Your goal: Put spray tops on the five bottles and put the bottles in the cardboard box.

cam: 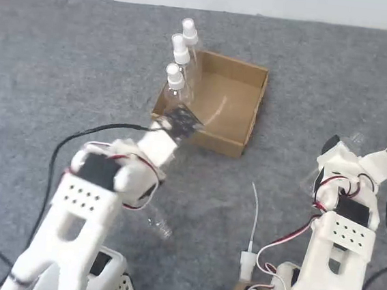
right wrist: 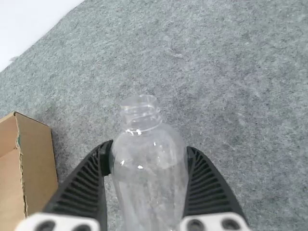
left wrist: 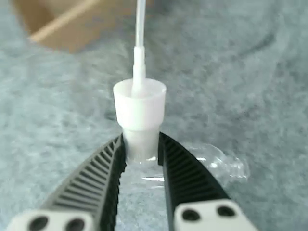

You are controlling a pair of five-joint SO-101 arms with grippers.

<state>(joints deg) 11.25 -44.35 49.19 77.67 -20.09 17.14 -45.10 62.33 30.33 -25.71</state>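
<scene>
Left wrist: seeing left gripper (left wrist: pixel 141 142) clamped on held top (left wrist: pixel 139 108), jaws nearly closed on the stem under its collar, tube (left wrist: pixel 140 29) pointing away toward box (left wrist: pixel 57 26). Also seeing lying bottle (left wrist: pixel 219 162) on carpet (left wrist: pixel 250 72) just past the fingertips, on its side, open neck out to one side, uncapped.

Right wrist: seeing right gripper (right wrist: pixel 148 150) spread wide enough for a bottle body and gripping held bottle (right wrist: pixel 147 163) just below the shoulder, fingers (right wrist: pixel 86 178) touching both sides. Seeing open threaded neck pointed away from camera, uncapped. Catching box (right wrist: pixel 24 159) corner at frame edge, apart from held bottle.

High view: adds the layout. Have box (cam: pixel 214 142) open side up at far centre of carpet, left arm (cam: pixel 85 203) folded over toward its near-left corner, right arm (cam: pixel 342 235) well apart on the other side. Counting three capped bottles (cam: pixel 175 81) upright in a row along box's left wall; can't tell whether inside or just outside it. Spotting loose top (cam: pixel 247 261) flat on carpet between the arms, tube toward box, touching nothing. Placing lying bottle (cam: pixel 158 225) partly under left arm, neck poking out toward the near side. Taking grip detail from the wrist shots, positions from above.
</scene>
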